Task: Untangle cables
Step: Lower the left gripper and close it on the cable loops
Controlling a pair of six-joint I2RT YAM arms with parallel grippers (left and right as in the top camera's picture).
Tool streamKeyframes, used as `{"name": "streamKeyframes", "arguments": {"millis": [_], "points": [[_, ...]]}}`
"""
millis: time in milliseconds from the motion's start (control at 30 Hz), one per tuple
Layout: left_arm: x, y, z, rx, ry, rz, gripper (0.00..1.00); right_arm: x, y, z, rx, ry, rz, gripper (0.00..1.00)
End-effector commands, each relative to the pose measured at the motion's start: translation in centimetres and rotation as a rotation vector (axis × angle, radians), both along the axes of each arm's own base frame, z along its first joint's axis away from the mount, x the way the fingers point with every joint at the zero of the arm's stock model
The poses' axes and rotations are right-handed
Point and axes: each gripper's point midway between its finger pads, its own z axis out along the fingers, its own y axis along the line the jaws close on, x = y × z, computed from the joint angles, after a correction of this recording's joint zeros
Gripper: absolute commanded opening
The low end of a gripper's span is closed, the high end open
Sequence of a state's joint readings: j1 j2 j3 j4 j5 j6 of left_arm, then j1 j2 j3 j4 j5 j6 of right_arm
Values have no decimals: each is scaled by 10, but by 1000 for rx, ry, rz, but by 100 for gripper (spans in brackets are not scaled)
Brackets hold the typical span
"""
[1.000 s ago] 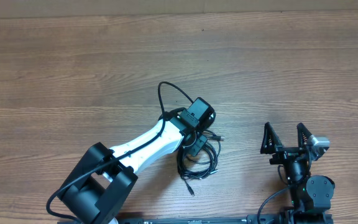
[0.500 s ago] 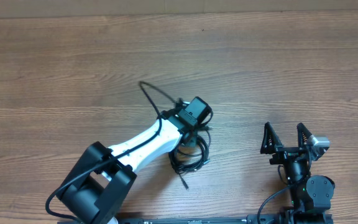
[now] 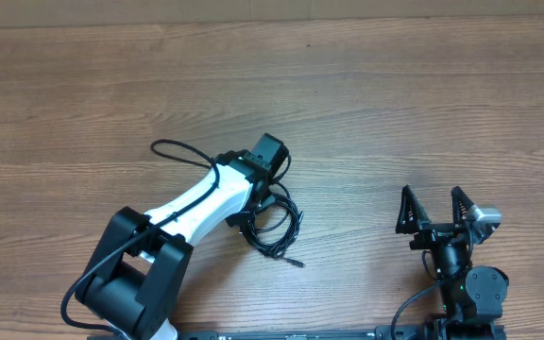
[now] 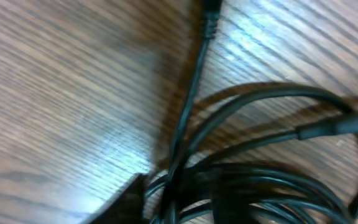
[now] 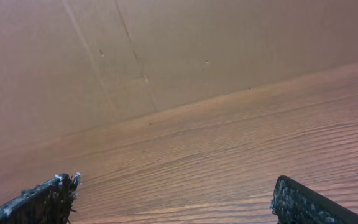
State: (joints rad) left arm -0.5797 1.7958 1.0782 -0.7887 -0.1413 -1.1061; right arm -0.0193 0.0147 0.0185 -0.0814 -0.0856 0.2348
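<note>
Black and thin, the cables (image 3: 280, 227) lie in a tangled coil near the middle of the wooden table (image 3: 423, 104), right under the left gripper (image 3: 253, 203). Whether its claw pinches a strand or stands apart, I cannot tell. They look light, limp and springy, so one outer loop or the plug end (image 4: 211, 15) seems the best hold. Right gripper (image 3: 433, 212) waits near right, claw wide apart, empty. Cardboard wall (image 5: 197, 37) at the far side.
</note>
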Motion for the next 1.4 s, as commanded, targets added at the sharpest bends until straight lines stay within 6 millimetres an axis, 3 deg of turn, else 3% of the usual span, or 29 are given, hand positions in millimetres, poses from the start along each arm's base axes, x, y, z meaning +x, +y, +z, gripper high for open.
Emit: {"name": "streamKeyframes", "arguments": {"millis": [0,200,333,433,467,533,633,767,833,967,1067,1167,1367], "points": [[-1,-4,-5,3,30,-234,56,0,-2,-1,-8,-6,-12,100],[9,-9,0,27,16,-502,58,0,-2,-1,-8,-6,-12,100],[10,-11,0,24,8,-520,59,0,-2,-1,-8,-6,-12,100],[11,-11,1,31,9,-569,48,0,-2,-1,-8,-6,-12,100],[11,-12,0,36,12,-646,49,0,-2,-1,-8,-6,-12,100],[9,-16,0,30,21,-781,54,0,-2,-1,-8,-6,-12,100],[7,-19,3,30,32,-921,72,0,-2,-1,-8,-6,-12,100],[17,-22,18,36,20,-936,85,0,-2,-1,-8,-6,-12,100],[26,-27,31,37,-1,-959,86,0,-2,-2,-8,-6,-12,100],[40,-40,57,49,-48,-1105,82,0,-2,-2,-8,-6,-12,100],[45,-46,63,70,-70,-1246,77,0,-2,-1,-8,-6,-12,100],[38,-52,60,52,-64,-1447,70,0,-2,-2,-8,-6,-12,100],[11,-62,47,-61,-34,-1623,81,0,-2,-1,-8,-6,-12,100]]}}
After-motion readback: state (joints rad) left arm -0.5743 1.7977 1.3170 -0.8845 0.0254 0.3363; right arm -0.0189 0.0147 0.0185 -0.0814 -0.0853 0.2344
